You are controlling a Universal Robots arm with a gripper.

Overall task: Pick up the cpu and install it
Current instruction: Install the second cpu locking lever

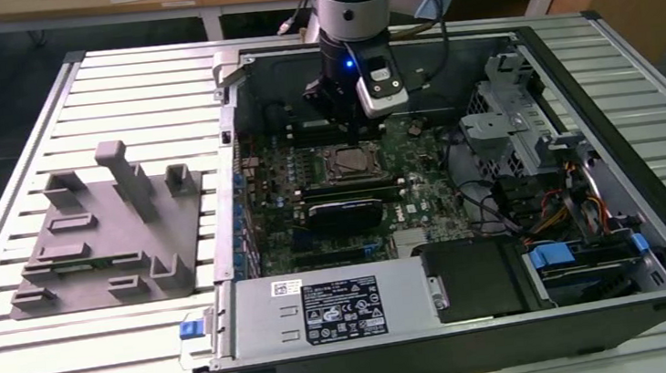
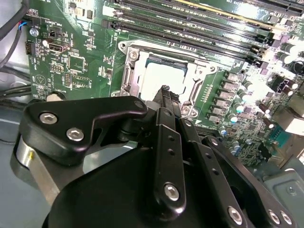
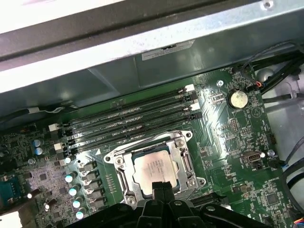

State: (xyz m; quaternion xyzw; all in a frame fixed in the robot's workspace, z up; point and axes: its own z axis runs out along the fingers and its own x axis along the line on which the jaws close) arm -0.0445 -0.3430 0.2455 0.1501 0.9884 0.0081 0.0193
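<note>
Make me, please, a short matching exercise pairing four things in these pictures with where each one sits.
Things:
1. silvery square cpu
2. grey plastic fixture with upright posts
3. round silver coin battery
4. black robot gripper

Places:
A. on the slatted table beside the case
B. just above the cpu
C. in the metal-framed socket
D. on the green board, apart from the socket

Pairs: 1-C, 2-A, 3-D, 4-B

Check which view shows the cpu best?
First wrist view: the cpu lies flat in its socket, top plate almost fully visible. Second wrist view: partly blocked by the gripper. Exterior view: small, below the arm.
</note>
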